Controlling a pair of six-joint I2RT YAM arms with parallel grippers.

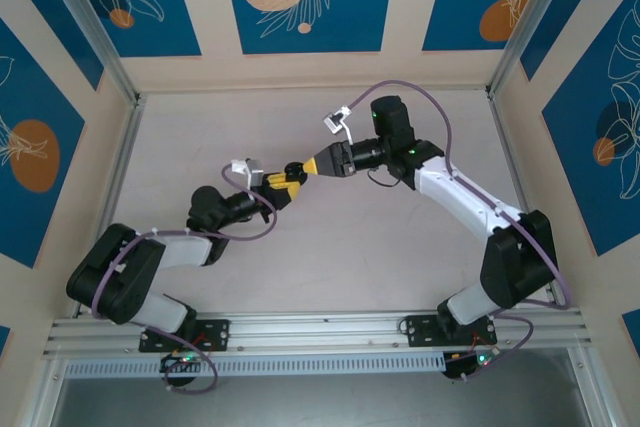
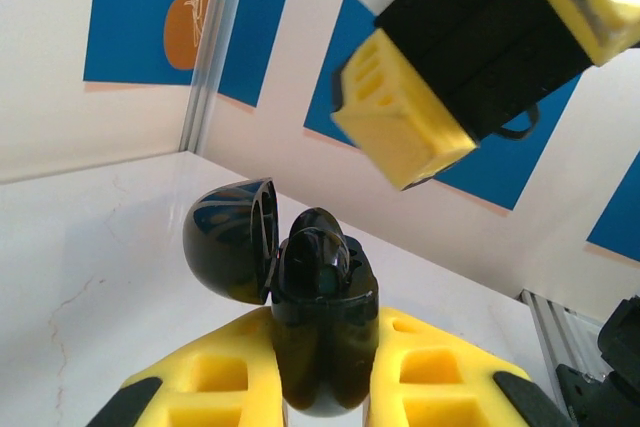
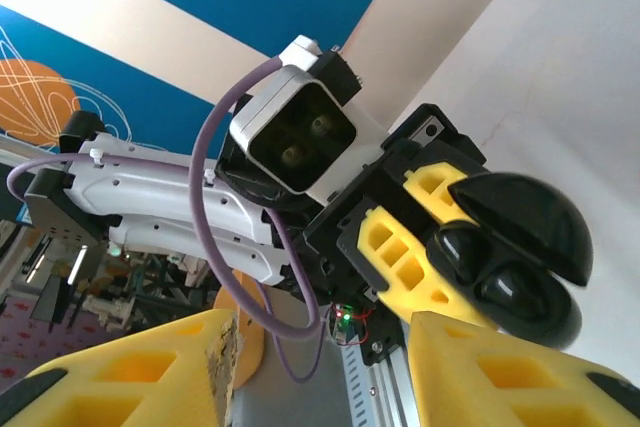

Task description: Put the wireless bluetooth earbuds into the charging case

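Black charging case (image 2: 325, 347) clenched in left gripper (image 2: 322, 392), lid (image 2: 230, 242) open at 9 o'clock; right gripper (image 2: 500, 52), released, should nudge earbuds (image 2: 315, 252) home gently from 1 o'clock.

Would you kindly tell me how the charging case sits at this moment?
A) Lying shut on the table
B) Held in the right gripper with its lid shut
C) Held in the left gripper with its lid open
C: the left gripper is shut on the black charging case, and its lid is swung open to one side.
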